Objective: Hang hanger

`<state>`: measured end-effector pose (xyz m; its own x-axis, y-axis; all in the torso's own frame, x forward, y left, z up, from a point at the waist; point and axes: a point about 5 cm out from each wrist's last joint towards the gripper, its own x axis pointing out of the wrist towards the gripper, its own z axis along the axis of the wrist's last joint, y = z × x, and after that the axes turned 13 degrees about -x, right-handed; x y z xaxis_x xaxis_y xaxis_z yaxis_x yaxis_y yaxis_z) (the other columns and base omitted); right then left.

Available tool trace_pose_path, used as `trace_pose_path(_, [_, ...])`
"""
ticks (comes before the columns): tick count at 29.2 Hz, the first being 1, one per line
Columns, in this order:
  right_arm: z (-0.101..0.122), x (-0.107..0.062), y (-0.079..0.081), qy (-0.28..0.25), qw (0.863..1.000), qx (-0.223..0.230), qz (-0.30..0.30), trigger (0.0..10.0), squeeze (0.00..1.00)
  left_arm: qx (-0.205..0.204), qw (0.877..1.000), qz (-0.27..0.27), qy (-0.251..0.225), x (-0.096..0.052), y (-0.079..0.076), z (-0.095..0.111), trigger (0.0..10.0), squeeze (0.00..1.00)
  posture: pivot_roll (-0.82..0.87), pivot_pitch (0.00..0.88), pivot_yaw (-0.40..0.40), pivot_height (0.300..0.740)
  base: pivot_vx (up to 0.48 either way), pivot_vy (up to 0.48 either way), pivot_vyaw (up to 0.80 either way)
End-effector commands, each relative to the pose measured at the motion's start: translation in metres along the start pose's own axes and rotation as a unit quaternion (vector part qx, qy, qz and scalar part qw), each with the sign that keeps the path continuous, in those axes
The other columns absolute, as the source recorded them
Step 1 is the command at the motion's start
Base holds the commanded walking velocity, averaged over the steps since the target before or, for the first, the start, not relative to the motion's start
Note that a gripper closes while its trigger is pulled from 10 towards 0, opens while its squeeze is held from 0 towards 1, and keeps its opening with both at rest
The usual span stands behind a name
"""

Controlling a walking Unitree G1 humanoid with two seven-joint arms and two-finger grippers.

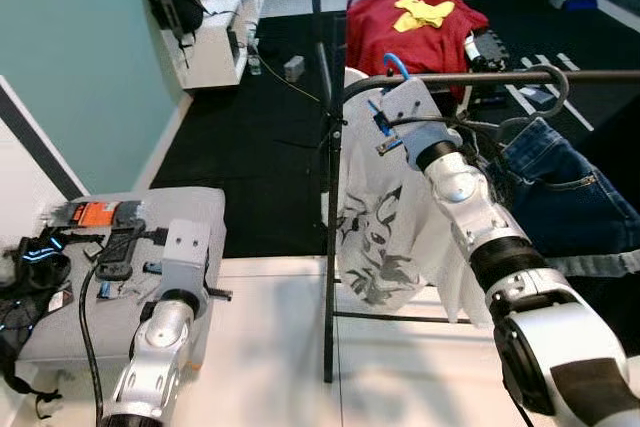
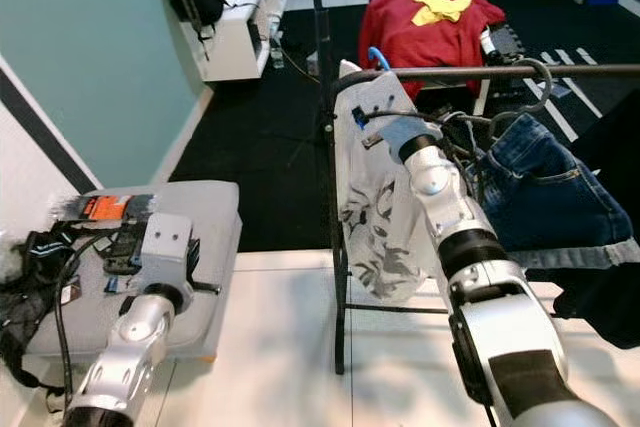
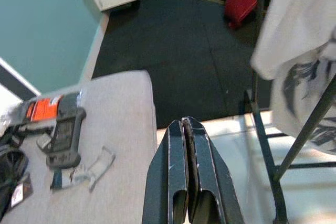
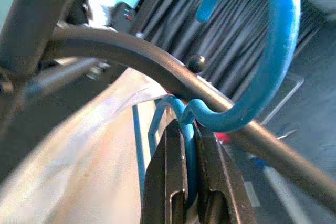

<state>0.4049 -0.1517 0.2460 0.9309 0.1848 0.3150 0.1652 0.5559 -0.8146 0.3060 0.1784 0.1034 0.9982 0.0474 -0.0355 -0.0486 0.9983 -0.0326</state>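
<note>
At far left, a grey cushioned bench (image 1: pixel 190 212) carries a handheld device (image 3: pixel 65 132), an orange-labelled pack (image 1: pixel 95 213) and a clear plastic piece (image 3: pixel 97 163); black gear with cables (image 1: pixel 30 277) lies at its left end. Left claw (image 3: pixel 187 169) hangs above the bench's right edge, both black fingers pressed together, nothing between them.

Centre: dark metal garment rack (image 1: pixel 331 247), upright post rising from the white floor (image 1: pixel 270 347), horizontal rail running rightward from its curved corner. White printed garment (image 1: pixel 385 227) drapes below the rail just beside the post.

Right claw (image 4: pixel 190 145) is raised at the rail's left end, fingers closed on the neck of the blue hanger (image 4: pixel 273 51). The hanger's hook arches above the rail, open tip curving back down; the hook's base touches the rail's top where the neck bends. Neck runs downward between the fingers; the hanger's body is hidden under the white garment, so its long axis cannot be read.

Further right on the rail: a dark hanger hook (image 1: pixel 553 82) and denim jeans (image 1: pixel 560 197). Behind the rack, red cloth with a yellow print (image 1: pixel 415 17).
</note>
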Motion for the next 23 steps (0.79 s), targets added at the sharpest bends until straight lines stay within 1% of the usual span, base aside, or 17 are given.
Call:
trace_pose_path(1, [0.013,0.003,-0.008,-0.025,0.998,-0.035,-0.036,0.0,0.0,-0.004,1.0,0.0,0.014,-0.001,0.003,-0.007,10.0,0.0,0.03,0.012,0.102,0.74,0.0,0.0,0.0])
trace_pose_path(2, [0.011,-0.001,-0.001,-0.02,0.996,-0.083,-0.037,0.0,0.0,-0.006,1.0,-0.004,0.014,0.001,0.001,-0.007,10.0,0.0,0.03,0.008,0.104,0.74,0.0,0.0,0.0])
trace_pose_path(3, [0.011,-0.001,-0.001,-0.02,0.996,-0.083,-0.037,0.0,0.0,-0.006,1.0,-0.004,0.014,0.001,0.001,-0.007,10.0,0.0,0.03,0.008,0.104,0.74,0.0,0.0,0.0])
trace_pose_path(4, [0.01,-0.003,0.002,-0.018,0.994,-0.099,-0.036,0.0,0.0,-0.006,1.0,-0.005,0.014,0.001,0.0,-0.007,10.0,0.0,0.03,0.006,0.104,0.74,0.0,0.0,0.0])
trace_pose_path(8, [0.005,-0.009,0.015,-0.006,0.994,-0.109,-0.029,0.0,0.0,-0.009,1.0,-0.012,0.013,0.003,-0.002,-0.007,10.0,0.0,0.03,0.004,0.106,0.74,0.0,0.0,0.0])
trace_pose_path(16, [0.002,-0.012,0.023,0.003,0.992,-0.127,-0.015,0.0,0.0,-0.011,1.0,-0.018,0.014,0.003,-0.004,-0.007,10.0,0.0,0.03,0.006,0.103,0.74,0.0,0.0,0.0])
trace_pose_path(17, [0.002,-0.013,0.028,0.005,0.991,-0.137,-0.006,0.0,0.0,-0.012,1.0,-0.019,0.015,0.004,-0.004,-0.007,10.0,0.0,0.03,0.007,0.102,0.74,0.0,0.0,0.0])
trace_pose_path(18, [0.002,-0.013,0.028,0.005,0.991,-0.137,-0.006,0.0,0.0,-0.012,1.0,-0.019,0.015,0.004,-0.004,-0.007,10.0,0.0,0.03,0.007,0.102,0.74,0.0,0.0,0.0])
trace_pose_path(19, [0.002,-0.015,0.033,0.008,0.989,-0.146,0.005,0.0,0.0,-0.013,1.0,-0.019,0.016,0.003,-0.004,-0.008,10.0,0.0,0.03,0.008,0.1,0.74,0.0,0.0,0.0])
trace_pose_path(20, [0.002,-0.015,0.033,0.008,0.989,-0.146,0.005,0.0,0.0,-0.013,1.0,-0.019,0.016,0.003,-0.004,-0.008,10.0,0.0,0.03,0.008,0.1,0.74,0.0,0.0,0.0])
trace_pose_path(21, [0.002,-0.017,0.041,0.007,0.987,-0.161,0.018,0.0,0.0,-0.016,1.0,-0.02,0.017,0.003,-0.005,-0.009,10.0,0.0,0.02,0.01,0.101,0.74,0.0,0.0,0.0])
trace_pose_path(22, [0.002,-0.017,0.041,0.007,0.987,-0.161,0.018,0.0,0.0,-0.016,1.0,-0.02,0.017,0.003,-0.005,-0.009,10.0,0.0,0.02,0.01,0.101,0.74,0.0,0.0,0.0])
trace_pose_path(23, [0.002,-0.021,0.049,0.006,0.985,-0.169,0.029,0.0,0.0,-0.018,0.999,-0.021,0.018,0.003,-0.005,-0.01,10.0,0.0,0.03,0.012,0.1,0.74,0.0,0.0,0.0])
